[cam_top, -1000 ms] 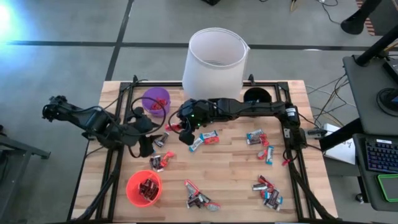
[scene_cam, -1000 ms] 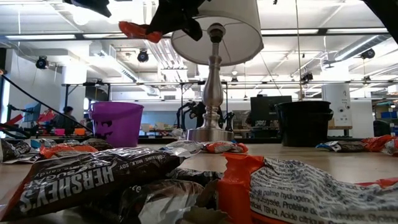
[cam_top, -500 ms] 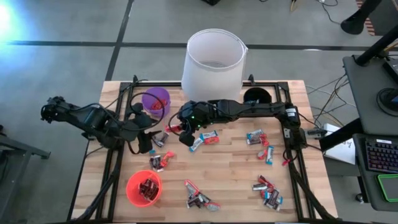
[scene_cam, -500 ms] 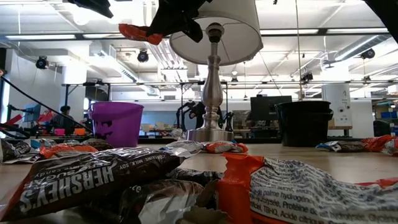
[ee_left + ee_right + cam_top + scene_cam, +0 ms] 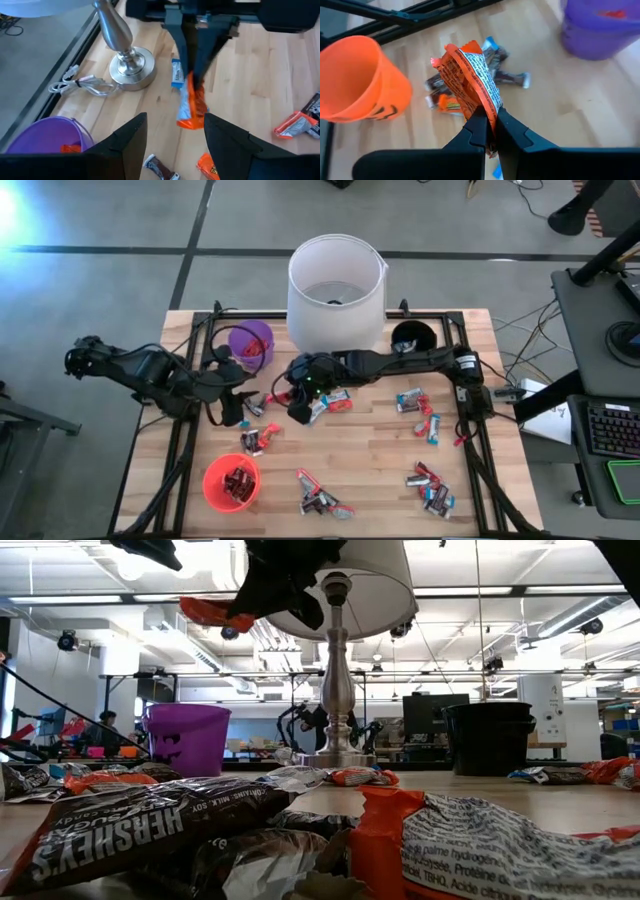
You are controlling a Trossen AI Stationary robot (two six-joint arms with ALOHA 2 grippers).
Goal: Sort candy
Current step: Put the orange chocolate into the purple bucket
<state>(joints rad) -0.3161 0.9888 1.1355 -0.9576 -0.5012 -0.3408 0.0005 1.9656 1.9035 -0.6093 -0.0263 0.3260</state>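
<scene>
Candy is dangling from my right claw [image 5: 489, 131] — jaws pinched shut on one orange-red bar [image 5: 470, 77], lifted over the table near the lamp [image 5: 335, 285]. I am judging it wants carrying to the purple cup [image 5: 250, 340], dodging my left claw [image 5: 172, 132] — hovering open, empty — between them.

High view straight down over table [image 5: 380, 455]; low view level at tabletop, wrist views close, all sharing purple cup [image 5: 249, 340]
</scene>
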